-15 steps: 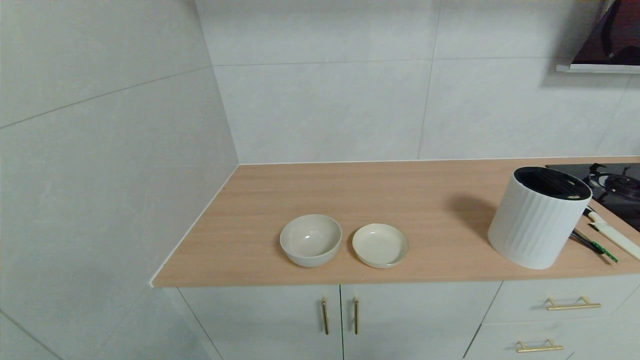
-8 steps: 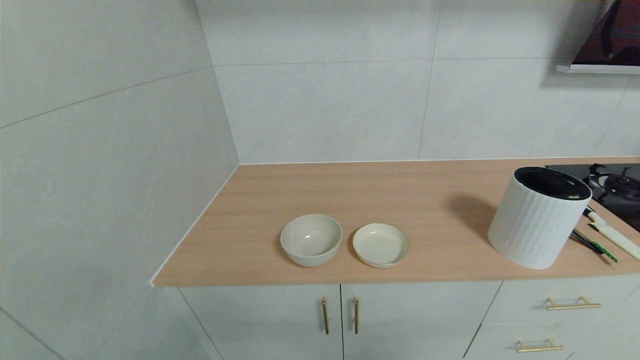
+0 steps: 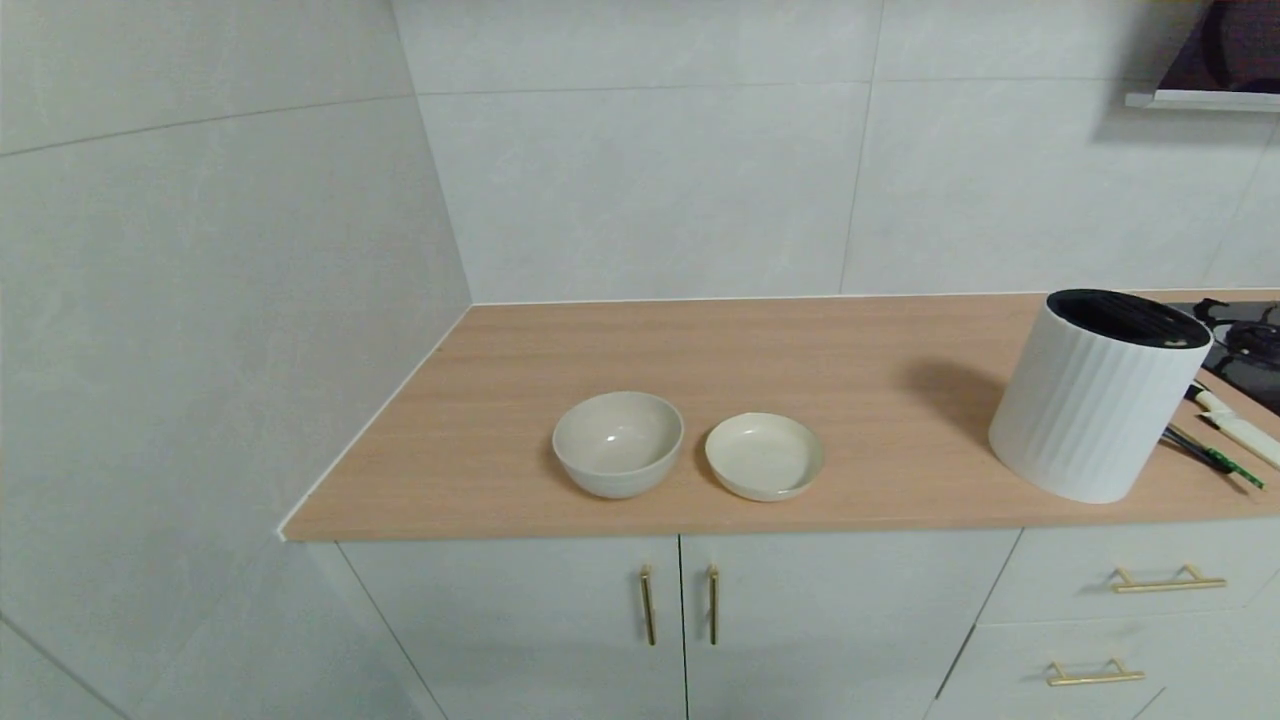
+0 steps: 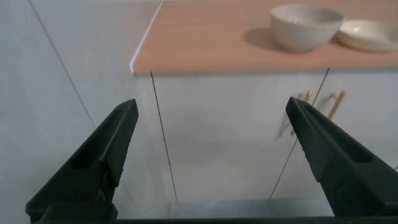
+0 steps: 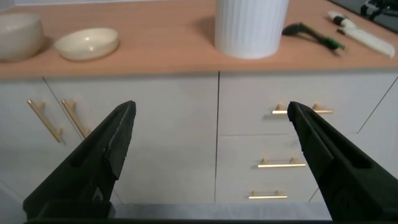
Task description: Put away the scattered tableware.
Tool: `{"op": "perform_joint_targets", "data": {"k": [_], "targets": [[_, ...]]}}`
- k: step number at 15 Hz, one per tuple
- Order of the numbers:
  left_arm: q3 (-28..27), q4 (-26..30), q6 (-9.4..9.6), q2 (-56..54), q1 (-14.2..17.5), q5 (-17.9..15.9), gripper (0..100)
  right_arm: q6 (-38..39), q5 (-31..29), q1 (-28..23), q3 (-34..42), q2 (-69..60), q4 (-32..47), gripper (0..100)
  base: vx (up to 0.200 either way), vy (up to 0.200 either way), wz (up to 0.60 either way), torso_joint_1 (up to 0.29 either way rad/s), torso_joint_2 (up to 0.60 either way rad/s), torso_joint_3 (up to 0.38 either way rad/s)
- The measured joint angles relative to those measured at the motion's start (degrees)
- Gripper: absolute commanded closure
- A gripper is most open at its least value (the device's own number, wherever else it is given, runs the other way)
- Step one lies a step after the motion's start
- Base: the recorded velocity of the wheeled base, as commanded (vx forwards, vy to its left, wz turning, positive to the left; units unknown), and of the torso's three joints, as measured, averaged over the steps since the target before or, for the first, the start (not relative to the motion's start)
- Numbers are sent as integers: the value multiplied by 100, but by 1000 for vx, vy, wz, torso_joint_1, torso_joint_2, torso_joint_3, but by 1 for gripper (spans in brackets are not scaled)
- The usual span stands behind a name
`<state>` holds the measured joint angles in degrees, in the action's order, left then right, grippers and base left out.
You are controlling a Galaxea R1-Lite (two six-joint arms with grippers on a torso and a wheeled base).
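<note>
Head view shows a bowl (image 3: pixel 618 443) just left of a shallow plate (image 3: pixel 764 455) near the front edge of the counter (image 3: pixel 800 350), while the left gripper (image 4: pixel 211 102) and right gripper (image 5: pixel 211 104) hang spread wide before the cabinets (image 3: pixel 520 620).

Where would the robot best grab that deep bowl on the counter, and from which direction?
Probably by the rim, coming down from above: the bowl stands upright and open, so one finger could slip inside and one outside the thin wall. Its left side looks safest, because the shallow dish sits close on its right.
</note>
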<state>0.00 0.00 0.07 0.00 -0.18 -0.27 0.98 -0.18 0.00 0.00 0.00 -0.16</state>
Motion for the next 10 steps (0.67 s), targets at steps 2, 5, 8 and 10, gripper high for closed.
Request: {"op": "perform_joint_targets", "data": {"k": [2,5,8,10], "targets": [[0,0,2,0,0,0,0,0,0,0,0,0,0,0,0,0,0,-239,540,303],[-2,2,2,0,0,0,0,-7,0,0,0,0,0,0,0,0,0,-229,525,295],[0,0,2,0,0,0,0,-9,2,0,0,0,0,0,0,0,0,-214,509,287],[0,-2,2,0,0,2,0,-9,0,0,0,0,0,0,0,0,0,-205,498,290]]}}
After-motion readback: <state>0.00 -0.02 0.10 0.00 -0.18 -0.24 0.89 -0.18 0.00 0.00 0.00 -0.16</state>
